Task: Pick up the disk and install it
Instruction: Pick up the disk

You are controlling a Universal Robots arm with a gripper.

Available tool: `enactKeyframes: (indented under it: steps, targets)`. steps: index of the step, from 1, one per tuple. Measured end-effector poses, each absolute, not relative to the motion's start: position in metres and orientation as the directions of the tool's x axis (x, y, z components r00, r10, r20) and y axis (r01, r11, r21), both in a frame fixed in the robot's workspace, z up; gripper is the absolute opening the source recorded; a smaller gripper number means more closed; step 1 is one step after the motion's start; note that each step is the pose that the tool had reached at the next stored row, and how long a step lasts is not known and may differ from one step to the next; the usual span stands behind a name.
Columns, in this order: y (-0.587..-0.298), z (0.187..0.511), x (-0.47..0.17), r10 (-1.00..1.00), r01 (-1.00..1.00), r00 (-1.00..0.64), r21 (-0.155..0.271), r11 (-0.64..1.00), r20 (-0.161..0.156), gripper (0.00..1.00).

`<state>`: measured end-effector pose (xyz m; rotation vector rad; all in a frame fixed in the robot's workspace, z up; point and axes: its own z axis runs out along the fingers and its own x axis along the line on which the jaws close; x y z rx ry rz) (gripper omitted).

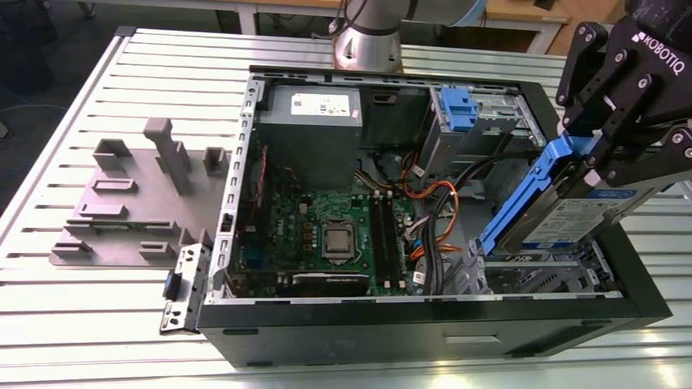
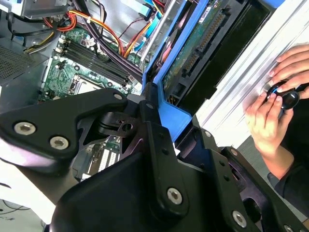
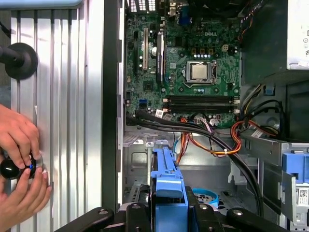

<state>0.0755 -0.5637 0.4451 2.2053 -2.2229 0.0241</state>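
The exterior view looks steeply down from high over the worktop onto the whole open case. The first wrist view faces straight down past the gripper, clamped on the disk, onto the motherboard. The second wrist view looks obliquely along the gripper, very close. All three share the motherboard.

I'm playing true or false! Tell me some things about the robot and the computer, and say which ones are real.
1. The gripper holds the disk. True.
2. The disk's carrier rail is red. False: it is blue.
3. The computer case is open, with the motherboard showing. True.
4. The disk lies on the grey holder block. False: it hangs tilted over the case, apart from the block.
5. A person's hands are beside the case. True.
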Motion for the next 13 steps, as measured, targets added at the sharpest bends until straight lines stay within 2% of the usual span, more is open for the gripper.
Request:
enactKeyframes:
  steps: [13]
  targets:
    - [-0.5638, 0.4395, 0.0756, -1.0, -1.0, -0.01, -0.004, 0.01, 0.018, 0.36]
